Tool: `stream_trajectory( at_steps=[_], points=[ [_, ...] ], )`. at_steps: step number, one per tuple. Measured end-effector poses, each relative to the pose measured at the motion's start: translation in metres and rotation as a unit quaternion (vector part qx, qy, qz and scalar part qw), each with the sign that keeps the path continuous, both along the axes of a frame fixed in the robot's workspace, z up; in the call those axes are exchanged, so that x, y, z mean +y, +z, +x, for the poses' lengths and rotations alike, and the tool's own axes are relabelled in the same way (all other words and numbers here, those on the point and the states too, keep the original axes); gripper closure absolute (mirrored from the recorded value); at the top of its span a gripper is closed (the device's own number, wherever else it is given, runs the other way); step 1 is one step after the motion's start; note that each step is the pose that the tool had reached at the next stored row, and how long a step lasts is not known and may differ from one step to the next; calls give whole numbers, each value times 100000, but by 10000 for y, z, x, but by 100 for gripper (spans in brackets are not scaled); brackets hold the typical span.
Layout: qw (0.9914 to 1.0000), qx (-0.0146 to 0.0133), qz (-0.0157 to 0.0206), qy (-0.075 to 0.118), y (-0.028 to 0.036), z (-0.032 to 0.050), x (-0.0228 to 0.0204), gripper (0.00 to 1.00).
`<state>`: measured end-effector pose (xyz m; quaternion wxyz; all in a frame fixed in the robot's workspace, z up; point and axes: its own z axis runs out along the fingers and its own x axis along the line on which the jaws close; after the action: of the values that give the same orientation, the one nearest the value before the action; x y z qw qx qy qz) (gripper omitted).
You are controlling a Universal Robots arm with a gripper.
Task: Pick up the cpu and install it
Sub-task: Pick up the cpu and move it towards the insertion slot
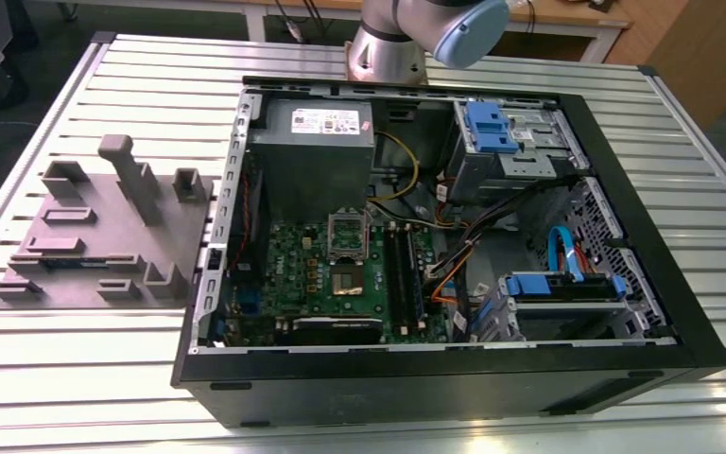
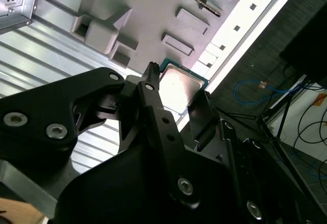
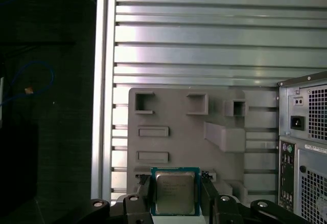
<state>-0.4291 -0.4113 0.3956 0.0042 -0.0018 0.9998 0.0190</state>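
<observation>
The cpu (image 3: 175, 193) is a flat square chip with a silver top and a thin blue-green rim. My gripper (image 3: 175, 197) is shut on it, with one black finger against each of two opposite edges. In both wrist views it hangs well above the grey moulded plate (image 3: 179, 132), over the plate's edge. The second wrist view shows the cpu (image 2: 180, 87) between the black fingertips (image 2: 151, 70), with the plate (image 2: 143, 4) beyond. In the exterior view the plate (image 1: 98, 236) lies on the table, left of the open computer case (image 1: 628, 284). The green motherboard (image 1: 337, 274) inside it has a square socket (image 1: 348, 230).
The slatted aluminium table (image 1: 73, 378) carries the plate and the case. The arm's base (image 1: 388, 52) stands behind the case. Inside the case are a grey power supply (image 1: 319, 151), blue drive brackets (image 1: 495, 128) and cables. Past the table edge (image 3: 104, 81) is dark floor with cables.
</observation>
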Motion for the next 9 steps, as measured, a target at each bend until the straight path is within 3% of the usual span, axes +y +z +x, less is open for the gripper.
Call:
stream_trajectory(
  at_steps=[9],
  points=[
    [100000, -3, 4, 4, 0, 57, -1, 53]
  ],
)
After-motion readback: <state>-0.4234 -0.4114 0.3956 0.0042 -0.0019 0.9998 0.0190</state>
